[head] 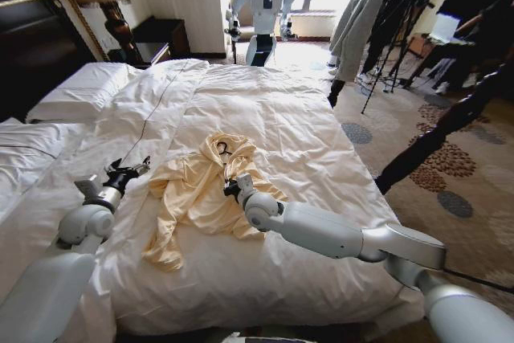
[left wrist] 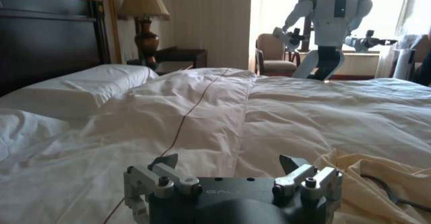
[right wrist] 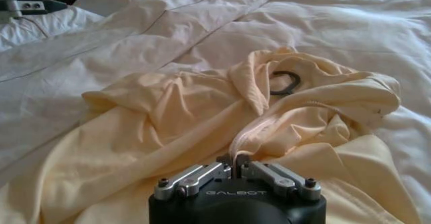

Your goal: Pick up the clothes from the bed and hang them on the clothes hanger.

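The pale yellow shirt [head: 197, 198] lies crumpled in the middle of the white bed [head: 321, 142]. A dark hanger hook [head: 223, 149] pokes out of its collar, also seen as a dark loop [right wrist: 284, 81] on the shirt [right wrist: 168, 128]. My right gripper [head: 232, 189] rests on the shirt's right side, shut [right wrist: 235, 162] on a raised fold of its fabric. My left gripper [head: 133, 169] hovers open just left of the shirt over the duvet; its fingers [left wrist: 229, 164] hold nothing, and the shirt's edge [left wrist: 377, 178] lies beside them.
White pillows [head: 84, 90] and a dark headboard [head: 32, 38] sit at the left. A thin trim line runs across the duvet. Beyond the bed stand another robot [head: 263, 6], a hanging grey-beige garment [head: 357, 14] and tripods [head: 401, 22]. Patterned carpet lies to the right.
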Robot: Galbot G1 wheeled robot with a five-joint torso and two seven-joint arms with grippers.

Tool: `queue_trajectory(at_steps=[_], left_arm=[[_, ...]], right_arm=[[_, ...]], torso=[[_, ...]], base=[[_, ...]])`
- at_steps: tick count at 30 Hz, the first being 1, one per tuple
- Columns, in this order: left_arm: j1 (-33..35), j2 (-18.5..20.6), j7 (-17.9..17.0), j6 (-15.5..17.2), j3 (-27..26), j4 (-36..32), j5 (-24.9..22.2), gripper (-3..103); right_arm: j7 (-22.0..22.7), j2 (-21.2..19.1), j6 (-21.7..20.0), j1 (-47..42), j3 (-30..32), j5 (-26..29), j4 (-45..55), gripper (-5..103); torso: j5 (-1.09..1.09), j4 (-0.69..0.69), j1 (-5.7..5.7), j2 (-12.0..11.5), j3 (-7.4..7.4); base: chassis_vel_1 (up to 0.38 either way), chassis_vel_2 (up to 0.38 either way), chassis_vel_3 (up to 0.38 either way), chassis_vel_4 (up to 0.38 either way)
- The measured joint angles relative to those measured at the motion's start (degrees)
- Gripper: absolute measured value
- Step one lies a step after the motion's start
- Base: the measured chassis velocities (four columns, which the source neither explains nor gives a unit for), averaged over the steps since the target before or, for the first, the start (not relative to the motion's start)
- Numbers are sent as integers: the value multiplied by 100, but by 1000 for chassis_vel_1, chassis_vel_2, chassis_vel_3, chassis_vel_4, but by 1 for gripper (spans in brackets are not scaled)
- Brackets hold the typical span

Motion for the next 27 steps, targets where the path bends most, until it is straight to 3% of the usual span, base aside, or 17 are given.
queue_trajectory(at_steps=[7,16,17,23,24,26,27], left_arm=[[33,22,15,3,-68,-18,-52,100],[-16,29,21,2,-80,13,-70,100],[-32,24,23,0,-76,21,-70,100],[-73,-15,30,-18,-68,48,-70,100],[-79,-37,36,-23,-72,53,-70,100],[-82,-46,39,-25,-74,57,-71,100],[-91,-62,43,-30,-76,61,-70,100]], right_arm=[[123,458,-4,35,-107,88,-176,0],[430,664,-96,-12,-437,399,-419,0],[606,698,-144,-52,-439,576,-450,-3],[1190,580,-369,-37,-417,1245,-263,2],[1457,448,-497,25,-407,1538,-48,8],[1581,377,-557,57,-400,1674,61,8],[1763,237,-644,112,-389,1888,270,16]], torso=[[0,0,0,0,0],[-1,-1,0,0,0],[0,-1,0,0,0],[0,0,0,0,0],[0,0,0,0,1],[1,0,0,0,1],[0,0,0,0,1]], base=[[0,0,0,0],[0,0,0,0],[0,0,0,0],[0,0,0,0],[0,0,0,0],[0,0,0,0],[0,0,0,0]])
